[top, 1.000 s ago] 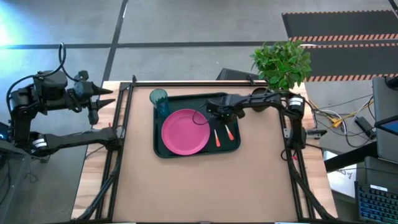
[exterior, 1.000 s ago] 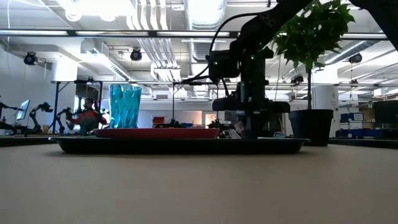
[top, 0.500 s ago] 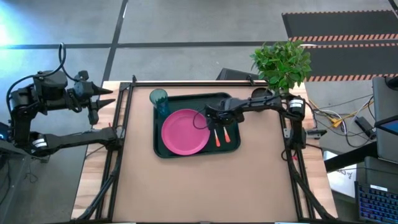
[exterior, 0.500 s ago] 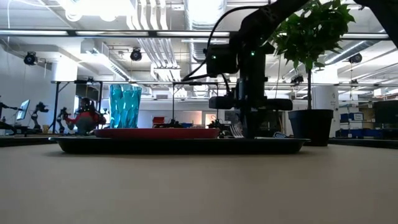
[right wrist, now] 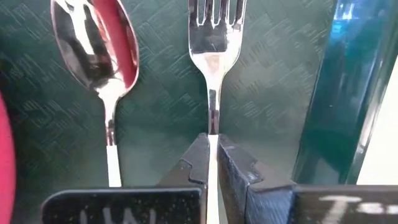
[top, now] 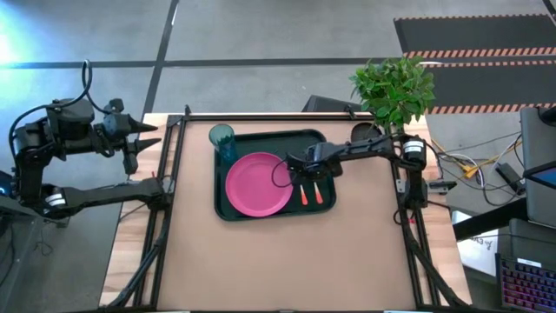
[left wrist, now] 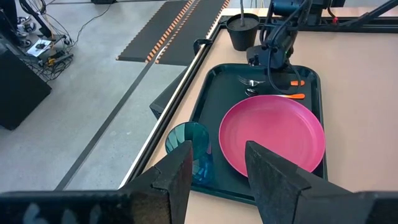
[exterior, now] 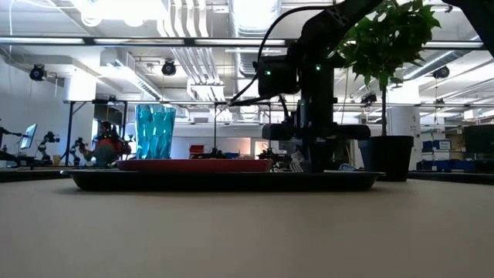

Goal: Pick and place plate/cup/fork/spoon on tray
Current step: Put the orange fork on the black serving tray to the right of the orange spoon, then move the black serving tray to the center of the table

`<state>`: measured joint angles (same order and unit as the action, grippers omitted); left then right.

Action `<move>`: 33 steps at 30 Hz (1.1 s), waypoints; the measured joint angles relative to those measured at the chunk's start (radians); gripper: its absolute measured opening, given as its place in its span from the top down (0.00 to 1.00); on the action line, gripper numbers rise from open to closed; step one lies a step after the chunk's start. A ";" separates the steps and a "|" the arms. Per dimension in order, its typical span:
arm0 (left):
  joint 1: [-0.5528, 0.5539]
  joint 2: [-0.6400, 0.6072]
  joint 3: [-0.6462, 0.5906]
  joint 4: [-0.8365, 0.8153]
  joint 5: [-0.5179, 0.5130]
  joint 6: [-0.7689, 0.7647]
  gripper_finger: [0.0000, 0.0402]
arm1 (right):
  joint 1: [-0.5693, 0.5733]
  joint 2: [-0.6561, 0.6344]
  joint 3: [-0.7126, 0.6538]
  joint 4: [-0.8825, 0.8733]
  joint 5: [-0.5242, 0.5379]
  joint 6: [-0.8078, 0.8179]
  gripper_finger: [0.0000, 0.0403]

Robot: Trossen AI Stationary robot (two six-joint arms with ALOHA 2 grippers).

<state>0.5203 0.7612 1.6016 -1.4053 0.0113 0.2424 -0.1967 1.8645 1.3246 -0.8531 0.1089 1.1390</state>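
Note:
The dark green tray (top: 261,139) lies mid-table. On it are the pink plate (top: 258,183), the teal cup (top: 221,139) at its far left corner, and the spoon (right wrist: 99,56) and fork (right wrist: 214,37) side by side to the right of the plate. Their orange handles (top: 310,193) point toward the near edge. My right gripper (top: 300,172) points down over the two, shut on the fork. My left gripper (left wrist: 217,168) is open, held high off the table's left side. My right gripper pinches the front end of the fork's handle, just behind the thin metal neck, between its two fingertips (right wrist: 198,152). The fingers come from above, pointing down, one on each side of the handle. The fork lies flat, low over the tray floor; whether it rests there I cannot tell.
A potted plant (top: 393,87) stands at the table's far right corner, close behind my right arm. The tray's right rim (right wrist: 339,93) runs just beside the fork. Bare tabletop (top: 287,261) spreads toward the near edge.
My right gripper has gone a little toward the table's near edge and rolled about its own line, staying shut. The fork has slid with it, so that its orange handle now lies level with the spoon's handle instead of farther back.

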 joint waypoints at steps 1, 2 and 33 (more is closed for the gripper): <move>0.000 0.000 0.000 0.000 0.000 0.000 0.67 | 0.000 0.000 -0.002 0.000 0.002 0.004 0.98; 0.000 0.000 0.000 0.000 0.000 0.000 0.67 | 0.000 0.000 -0.003 0.001 0.005 0.010 0.98; 0.000 0.000 0.000 -0.001 0.000 -0.001 0.67 | 0.015 -0.069 0.133 0.025 0.109 -0.071 0.85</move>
<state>0.5204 0.7612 1.6016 -1.4063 0.0113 0.2413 -0.1821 1.7955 1.4578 -0.8281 0.2184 1.0684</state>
